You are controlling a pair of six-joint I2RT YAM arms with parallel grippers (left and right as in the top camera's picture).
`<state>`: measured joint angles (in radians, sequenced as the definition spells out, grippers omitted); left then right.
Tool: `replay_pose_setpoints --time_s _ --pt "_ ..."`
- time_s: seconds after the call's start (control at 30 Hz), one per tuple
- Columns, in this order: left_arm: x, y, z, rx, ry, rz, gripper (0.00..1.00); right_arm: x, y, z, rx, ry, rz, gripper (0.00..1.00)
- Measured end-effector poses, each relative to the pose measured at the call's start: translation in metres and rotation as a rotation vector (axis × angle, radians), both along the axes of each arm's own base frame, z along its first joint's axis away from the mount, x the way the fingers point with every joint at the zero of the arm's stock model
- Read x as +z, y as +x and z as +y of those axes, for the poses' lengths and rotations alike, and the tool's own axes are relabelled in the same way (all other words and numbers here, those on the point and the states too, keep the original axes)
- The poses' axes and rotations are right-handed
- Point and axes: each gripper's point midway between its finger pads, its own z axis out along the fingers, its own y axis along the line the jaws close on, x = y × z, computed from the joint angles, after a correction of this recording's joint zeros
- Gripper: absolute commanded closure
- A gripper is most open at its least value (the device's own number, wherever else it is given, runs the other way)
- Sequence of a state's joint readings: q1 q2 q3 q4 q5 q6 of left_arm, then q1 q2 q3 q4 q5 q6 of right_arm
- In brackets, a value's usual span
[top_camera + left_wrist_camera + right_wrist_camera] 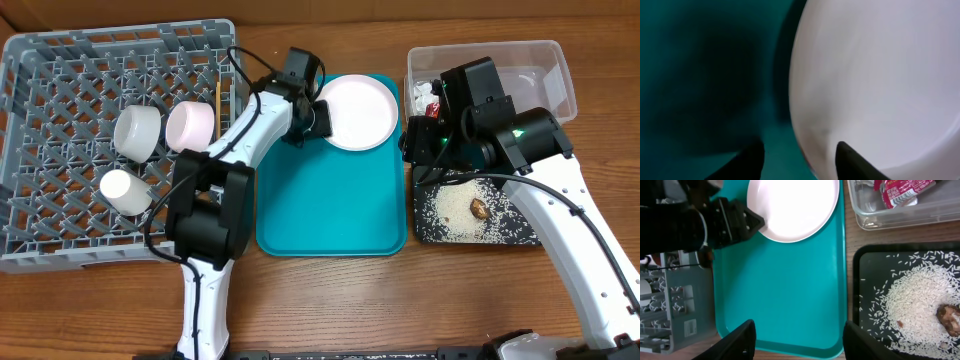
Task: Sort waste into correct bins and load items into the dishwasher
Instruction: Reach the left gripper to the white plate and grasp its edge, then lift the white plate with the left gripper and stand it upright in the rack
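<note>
1. The white plate lay flat on the far right corner of the teal tray. The rest of that tray was bare.
2. The left gripper sat at the plate's left edge with its fingers apart. One tip was over the teal surface and the other over the plate, with the rim in the gap between them. The close view was too blurred to show whether either tip touched the rim.
3. Just left of the teal tray stood the grey dish rack. A white bowl and a pale pinkish cup lay side by side on its grid floor, and a white cup lay nearer the front.
4. A thin wooden chopstick lay in the rack by its right wall, just beside the pinkish cup.
5. To the right of the teal tray, at the far side, was the clear tub. The crumpled red-and-white wrapper lay inside it at its left end.
6. The black tray lay in front of the tub. White rice was spread over its floor, and a small brown lump sat among the grains.
7. The right gripper hung above the right edge of the teal tray. Its fingers were wide apart with nothing between them, well away from the plate.
</note>
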<state>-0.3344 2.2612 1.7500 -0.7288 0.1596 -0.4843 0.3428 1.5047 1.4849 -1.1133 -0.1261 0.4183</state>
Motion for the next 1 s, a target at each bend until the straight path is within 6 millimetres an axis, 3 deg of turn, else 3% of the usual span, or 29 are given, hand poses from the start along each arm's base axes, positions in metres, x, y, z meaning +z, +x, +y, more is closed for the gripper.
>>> replay_pose_setpoints --time_s 0.2,0.43,0.57,0.7,0.83,0.9,1.0 --pt "-0.010 -0.016 0.009 -0.018 0.053 0.069 0.96 0.000 0.000 0.000 0.000 0.000 -0.002 0.44" --pt "-0.005 -0.042 0.034 -0.028 0.172 0.178 0.96 0.000 0.000 0.000 0.000 0.001 -0.002 0.44" --pt "0.015 -0.042 0.052 -0.014 0.220 0.160 0.96 0.000 0.000 0.000 0.000 0.001 -0.002 0.45" --pt "0.075 -0.028 0.082 0.044 0.260 0.026 0.96 0.000 -0.001 0.000 0.000 -0.001 0.003 0.46" --pt "0.168 -0.025 0.122 0.099 0.346 -0.195 0.96 -0.001 -0.001 0.000 0.000 -0.002 0.006 0.46" --pt "0.224 -0.033 0.147 0.136 0.436 -0.326 0.96 -0.001 -0.001 0.000 0.000 -0.002 0.005 0.46" --pt "0.287 -0.052 0.180 0.205 0.594 -0.464 0.96 -0.001 -0.001 0.000 0.000 -0.001 0.005 0.46"
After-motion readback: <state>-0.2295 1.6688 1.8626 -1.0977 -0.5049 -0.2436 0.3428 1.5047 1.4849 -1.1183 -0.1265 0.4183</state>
